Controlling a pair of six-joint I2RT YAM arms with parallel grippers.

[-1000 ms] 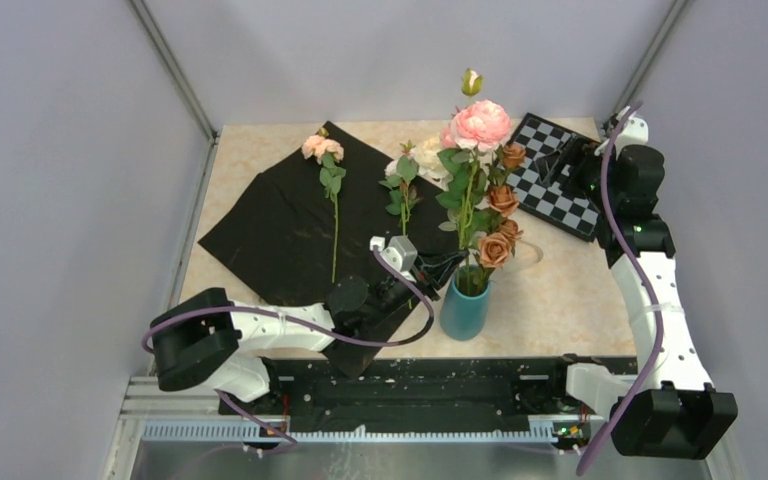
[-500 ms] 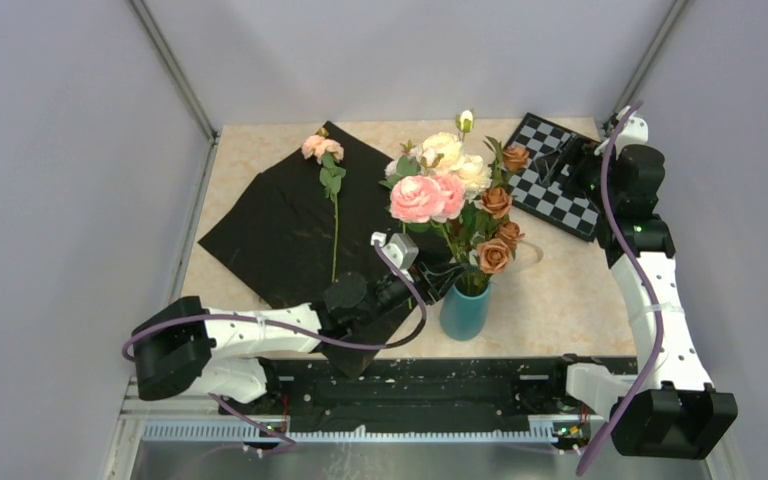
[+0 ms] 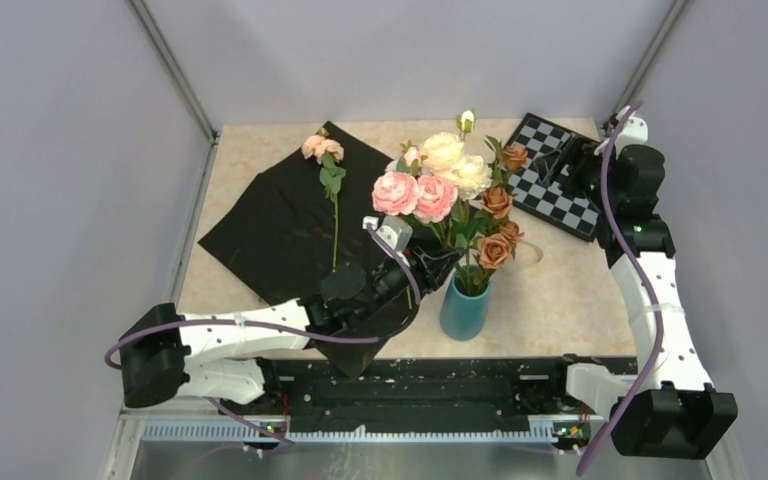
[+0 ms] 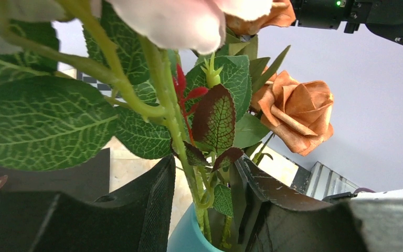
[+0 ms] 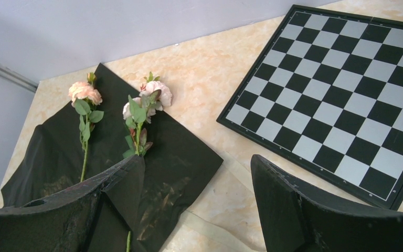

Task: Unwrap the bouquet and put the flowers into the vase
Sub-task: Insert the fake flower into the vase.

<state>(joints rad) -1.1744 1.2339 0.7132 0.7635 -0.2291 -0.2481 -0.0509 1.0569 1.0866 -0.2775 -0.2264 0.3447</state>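
The left tool [image 4: 203,170] stands part open at the mouth of the small teal-blue cylindrical vase [image 3: 464,310]. Its two black fingers sit either side of a green rose stem [image 4: 181,136] with a gap showing on each side, so it grips nothing. That stem runs down into the vase, where the bunch of pink, cream and rusty-orange roses [image 3: 450,190] stands upright. The next move, I judge, turns on the two flowers lying on the opened sheet of glossy black paper [image 3: 270,230]: a long-stemmed pink rose [image 3: 332,200] and a similarly long pink rose [image 5: 139,113] beside it. Both lie beyond the left tool, the first one farther to its left. Their long axes run near to far across the desk [image 3: 550,290], with blooms at the far end and cut ends toward the arms. The left arm is plainly the nearer one, and a grasp low on a stem looks the easiest approach. The right tool [image 5: 197,168] hangs wide open and empty above the black-and-white checkerboard [image 5: 346,79] at the far right, well apart from the paper.
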